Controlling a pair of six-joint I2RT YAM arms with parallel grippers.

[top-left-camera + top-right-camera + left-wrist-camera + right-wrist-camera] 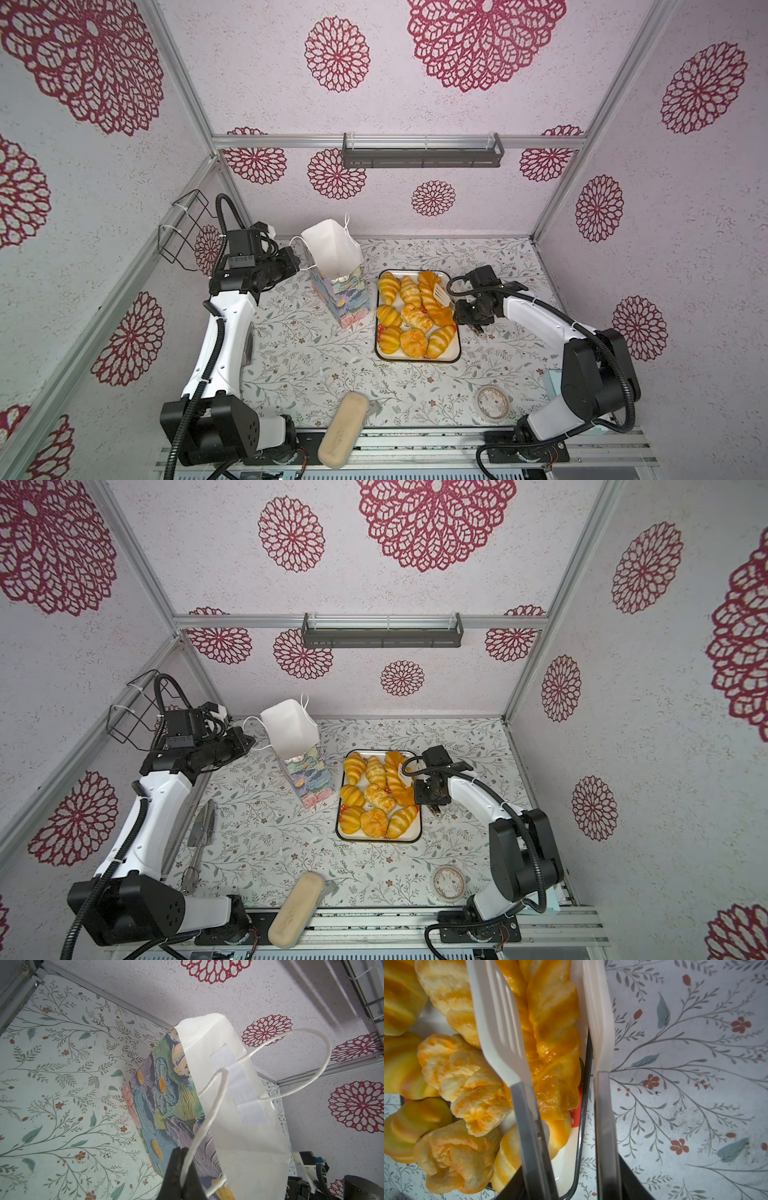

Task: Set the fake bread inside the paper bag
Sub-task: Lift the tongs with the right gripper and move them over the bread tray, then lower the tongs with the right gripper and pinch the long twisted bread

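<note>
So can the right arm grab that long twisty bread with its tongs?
Probably yes. The right hand holds the white tongs open astride the long braided loaf, with nothing on top. One blade hangs outside the tray's rim, though, which might block the squeeze.

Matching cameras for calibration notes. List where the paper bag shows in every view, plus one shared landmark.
In both top views: paper bag stands just left of the tray.
Left wrist: fills the middle, cord handle pinched in the left gripper.
Right wrist: not in it; only tongs, fake bread, tray.
Landmark: the leaf-printed table, in all four views.
</note>
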